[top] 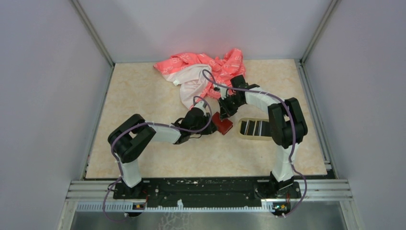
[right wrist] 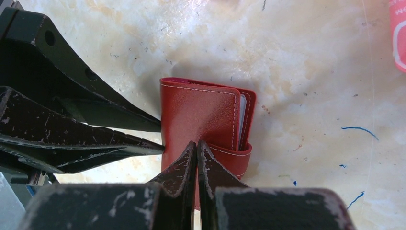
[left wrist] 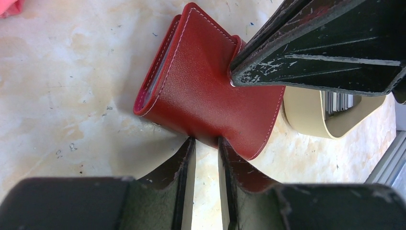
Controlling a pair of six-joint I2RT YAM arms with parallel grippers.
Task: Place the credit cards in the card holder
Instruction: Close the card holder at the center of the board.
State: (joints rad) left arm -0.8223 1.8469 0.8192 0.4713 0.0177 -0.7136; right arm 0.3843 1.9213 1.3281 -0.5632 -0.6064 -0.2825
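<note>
Currently, top view: the card holder point(top: 223, 125) is being worked at mid-table point(top: 158, 158), folded shut, with the left gripper point(top: 213, 123) at its left side and the right gripper point(top: 225, 113) at its far side. The credit cards point(top: 253, 127) are lying in the oval tray point(top: 253, 138) just right of the holder, none inserted yet. A pink cloth point(top: 201, 72) is bunched at the back. Left wrist view: the left fingers point(left wrist: 178, 171) are being shown slightly apart, tips against the holder's near edge. Whether that edge is being pinched cannot be told. The strap end on the top flap is being touched by the right gripper's tip, and the tray with the cards is being seen just beyond the holder. Right wrist view: the right fingers point(right wrist: 184, 165) are being shown pressed together with nothing visible between them, tips resting on the strap that wraps the open edge. Grey-blue pockets are just showing between the flaps. Judged step: getting the holder open. To do it well, the spine edge should be clamped firmly by the left gripper first. The strap should then be peeled off its snap in an upward arc rather than dragged sideways, so the holder is not being shoved into the tray. The pockets should be laid face up before any card is fetched.
</note>
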